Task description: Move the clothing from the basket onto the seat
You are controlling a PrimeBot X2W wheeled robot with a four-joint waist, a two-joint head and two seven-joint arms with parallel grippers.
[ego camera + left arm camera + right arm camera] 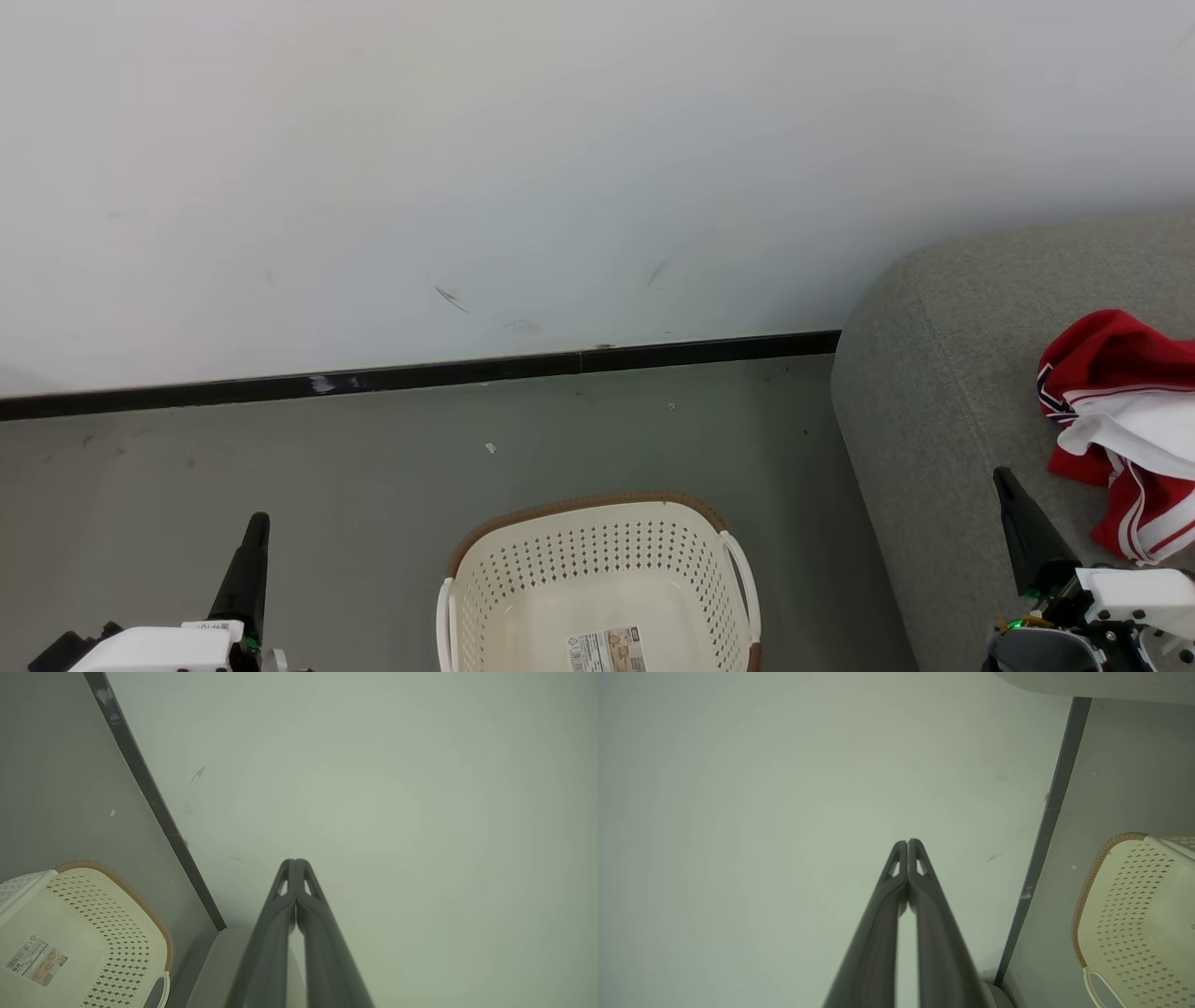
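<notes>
Plain white wall up top, black baseboard under it, then a wide strip of bare grey floor running from 9 o'clock across to the seat at 3 o'clock. Basket sits at 6 o'clock, its right handle near the seat's rounded edge but not touching it. Clothing is bunched on the seat at 3 o'clock, cut off by the frame edge. Left gripper at 7 o'clock over the floor, right gripper at 4 o'clock over the seat — both with fingers pressed tip to tip.
</notes>
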